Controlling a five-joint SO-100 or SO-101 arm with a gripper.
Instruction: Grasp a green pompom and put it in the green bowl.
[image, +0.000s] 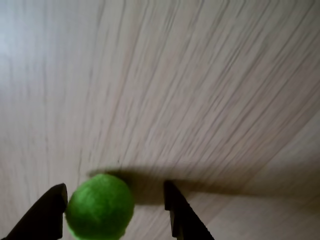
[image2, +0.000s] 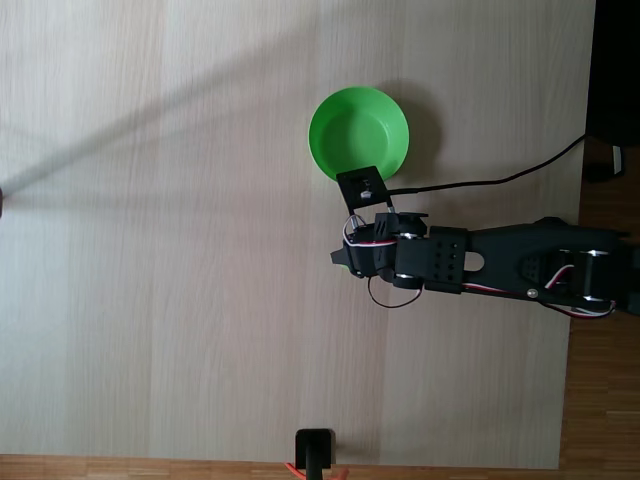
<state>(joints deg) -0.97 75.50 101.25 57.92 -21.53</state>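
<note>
Sitting low between the two dark jaws in the wrist view, the green pompom (image: 100, 206) lies hard against the left jaw, touching or all but touching it, while a clear strip of worktop (image: 190, 90) separates it from the right jaw. The jaws stand spread apart, released, wider than the ball, so nothing is clamped; the gripper (image: 115, 210) straddles the pompom with the ball off-centre toward its left side. A dark shadow stretches from the pompom across the gap and past the right jaw. The wood grain is blurred. In the fixed view the arm (image2: 500, 265) reaches in from the right edge over the pale wooden worktop, and the green bowl (image2: 359, 133) sits just beyond its wrist, close beside the black camera mount, with a black cable trailing off to the right
</note>
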